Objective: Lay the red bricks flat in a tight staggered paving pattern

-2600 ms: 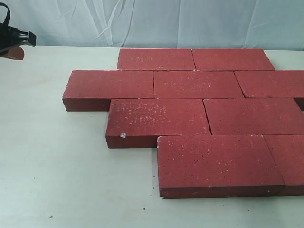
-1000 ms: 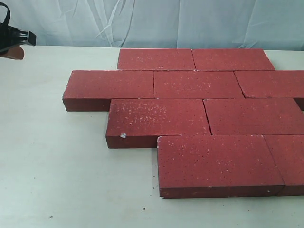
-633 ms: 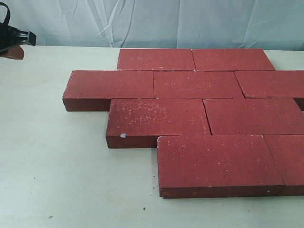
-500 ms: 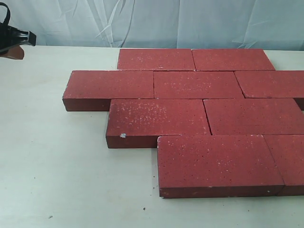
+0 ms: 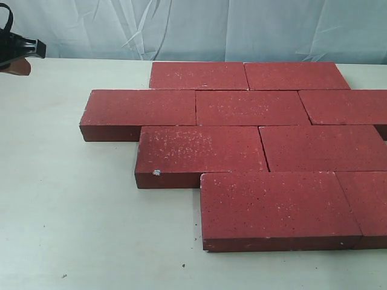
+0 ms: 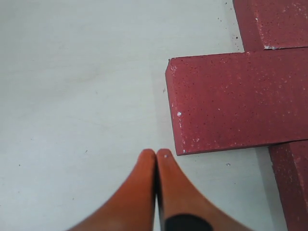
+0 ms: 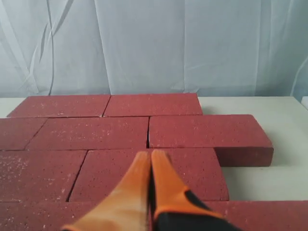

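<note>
Several dark red speckled bricks [image 5: 242, 127] lie flat on the white table in staggered rows, edges touching. The nearest brick [image 5: 278, 208] sits at the front right. My left gripper [image 6: 156, 153] is shut and empty, hovering over bare table beside a brick's corner [image 6: 240, 96]. In the exterior view only its dark tip [image 5: 21, 51] shows at the far left edge. My right gripper [image 7: 148, 155] is shut with nothing in it, above the bricks [image 7: 144, 168]; it does not show in the exterior view.
A white table [image 5: 72, 211] stretches to the left and front of the bricks. A pale cloth backdrop [image 5: 199, 27] hangs behind the table's far edge.
</note>
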You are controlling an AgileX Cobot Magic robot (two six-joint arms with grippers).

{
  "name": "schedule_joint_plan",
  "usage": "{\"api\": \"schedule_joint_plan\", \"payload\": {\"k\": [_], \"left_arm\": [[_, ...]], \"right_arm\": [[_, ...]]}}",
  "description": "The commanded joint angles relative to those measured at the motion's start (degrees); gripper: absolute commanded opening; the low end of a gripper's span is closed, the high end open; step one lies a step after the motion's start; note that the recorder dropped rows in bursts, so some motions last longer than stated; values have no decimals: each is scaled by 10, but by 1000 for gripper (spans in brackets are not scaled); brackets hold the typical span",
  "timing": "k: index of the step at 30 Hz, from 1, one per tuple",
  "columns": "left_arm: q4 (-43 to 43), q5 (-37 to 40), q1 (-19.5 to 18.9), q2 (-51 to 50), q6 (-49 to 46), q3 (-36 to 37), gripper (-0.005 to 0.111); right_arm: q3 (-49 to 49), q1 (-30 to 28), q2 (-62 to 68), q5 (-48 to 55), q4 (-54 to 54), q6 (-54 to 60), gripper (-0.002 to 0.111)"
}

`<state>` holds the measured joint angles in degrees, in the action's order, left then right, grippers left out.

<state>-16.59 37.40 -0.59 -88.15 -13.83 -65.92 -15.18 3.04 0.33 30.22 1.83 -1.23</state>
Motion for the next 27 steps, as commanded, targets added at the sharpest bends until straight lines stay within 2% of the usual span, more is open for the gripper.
{"api": "schedule_joint_plan", "payload": {"k": [1, 13, 27], "left_arm": [[0, -6, 2, 5, -1, 2, 0], [0, -6, 2, 5, -1, 2, 0], [0, -6, 2, 5, -1, 2, 0]], "right_arm": [[38, 0, -3, -23, 2, -10, -1], [108, 0, -3, -53, 4, -20, -1], [110, 0, -3, -60, 4, 3, -1]]}}
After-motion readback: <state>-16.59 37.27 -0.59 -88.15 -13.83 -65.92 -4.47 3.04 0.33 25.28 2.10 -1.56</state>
